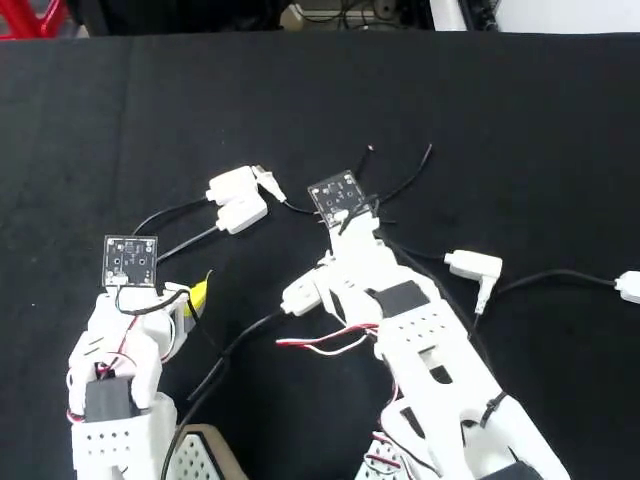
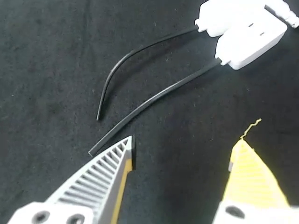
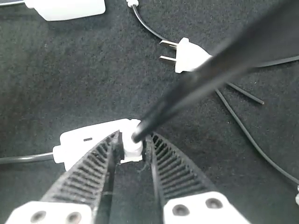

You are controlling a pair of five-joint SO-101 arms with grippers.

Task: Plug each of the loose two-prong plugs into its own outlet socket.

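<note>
The small white plug (image 3: pixel 131 145) sits pinched between the fingers of the right tool (image 3: pixel 132 140), which is closed on it. Its black cord (image 3: pixel 224 66) rises away close past the camera. One end of the plug butts against the end of a white socket (image 3: pixel 86 140) lying flat on the black worktop (image 1: pixel 520 120). In the high view this socket is near the middle of the worktop, just in front of the right arm. Its long axis runs roughly side to side with a slight tilt, and its cable (image 3: pixel 23 158) leaves the far end and trails toward the arms' bases. Plug and socket therefore lie in one line, with the plug on the end nearer the right arm. The coming move probably turns on a straight push along that line toward the socket's cabled end. The prongs are hidden where the two bodies meet, so I cannot tell whether they are partly in or only touching. Beyond the tool a loose plug (image 3: pixel 189 56) lies on its side, its long axis roughly parallel to the socket's. Its two bare prongs point the same way as the socket's cabled end. The left tool (image 2: pixel 185 141) is open above bare worktop, well apart from the held plug. Two white blocks (image 2: pixel 252 42) lie ahead of it.
</note>
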